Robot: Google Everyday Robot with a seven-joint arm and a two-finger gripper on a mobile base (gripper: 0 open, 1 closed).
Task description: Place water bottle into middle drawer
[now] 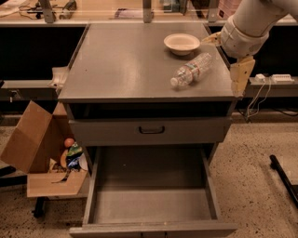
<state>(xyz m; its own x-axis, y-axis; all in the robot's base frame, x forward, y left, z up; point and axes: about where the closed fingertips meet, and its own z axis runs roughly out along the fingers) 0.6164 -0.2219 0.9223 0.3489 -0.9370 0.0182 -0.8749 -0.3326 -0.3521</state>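
At the right rear corner of the cabinet top (121, 60), the gripper (225, 61) hangs from a white arm (251, 21) that enters from the upper right of the view. Its two cream fingers stand spread well apart. One finger points left toward the bowl (181, 43), and the other hangs down past the top's right edge. Nothing is held between them.

The bottle (192, 69) lies on its side on the top, just left of the gripper and apart from it. Its white cap points toward the front edge and its base toward the gripper. The bowl sits upright behind it, near but not touching.

The top is flat grey metal. Below it, a closed drawer front (151, 131) carries a black loop handle. Beneath that front, the drawer (151, 204) is pulled fully out toward the camera, its flat floor in plain view between low side walls.

The room has a speckled floor (251, 186), and a bench (116, 11) runs along the back. An open cardboard box (32, 148) holding assorted items stands just left of the cabinet. A power strip (274, 78) with cables sits to the right, and a black bar (284, 179) lies on the floor further forward.

The drawer is open from above along its whole width. The cabinet top's front edge overhangs only its rear part.
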